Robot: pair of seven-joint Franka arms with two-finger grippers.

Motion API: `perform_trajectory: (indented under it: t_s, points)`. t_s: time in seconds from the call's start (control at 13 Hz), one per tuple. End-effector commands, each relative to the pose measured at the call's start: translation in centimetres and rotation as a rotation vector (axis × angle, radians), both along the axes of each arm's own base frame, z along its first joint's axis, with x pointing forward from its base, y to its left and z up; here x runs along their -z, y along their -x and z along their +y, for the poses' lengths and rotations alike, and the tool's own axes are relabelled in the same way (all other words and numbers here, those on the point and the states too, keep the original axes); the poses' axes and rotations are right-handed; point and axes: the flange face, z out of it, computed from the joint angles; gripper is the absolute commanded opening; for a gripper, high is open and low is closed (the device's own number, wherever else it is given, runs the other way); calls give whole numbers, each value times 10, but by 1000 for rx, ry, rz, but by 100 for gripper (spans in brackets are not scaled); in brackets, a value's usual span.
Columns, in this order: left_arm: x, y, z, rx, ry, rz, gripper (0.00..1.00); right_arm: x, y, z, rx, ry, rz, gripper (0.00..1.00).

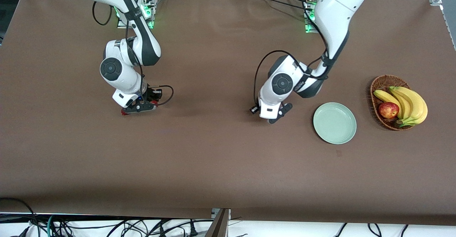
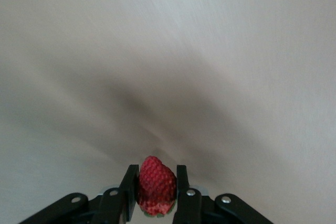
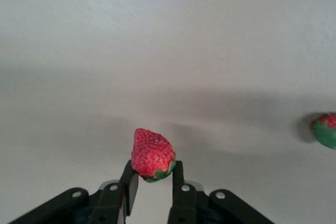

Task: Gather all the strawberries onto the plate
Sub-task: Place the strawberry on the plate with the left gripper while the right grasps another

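One strawberry (image 2: 156, 184) sits clamped in the left gripper (image 2: 156, 195), low over the tabletop (image 1: 213, 165) beside the plate (image 1: 335, 123), which lies toward the left arm's end. A second strawberry (image 3: 152, 155) is pinched at its leafy end by the right gripper (image 3: 152, 182), well apart from the plate. A third (image 3: 326, 129) lies loose nearby (partly cut off at the frame edge). The plate holds nothing.

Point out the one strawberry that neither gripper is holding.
The loose strawberry lying on the table near the right gripper, which pinches another strawberry; the left gripper pinches the third strawberry.
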Motion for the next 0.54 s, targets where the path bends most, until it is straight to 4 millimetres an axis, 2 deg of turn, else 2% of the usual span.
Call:
perform_trajectory:
  t_s: [0.0, 0.08, 0.31, 0.46]
  points:
    - [-58, -20, 65, 115, -31, 64, 9, -13, -24, 47, 54, -21, 29, 15]
    - [-67, -24, 88, 169, -29, 91, 9, -12, -26, 71, 94, -26, 27, 15]
    - [-77, -34, 148, 382, 23, 145, 9, -14, -25, 176, 267, -70, 30, 15]
    - [-74, -40, 182, 517, 75, 152, 9, -1, -4, 242, 354, -64, 36, 15]
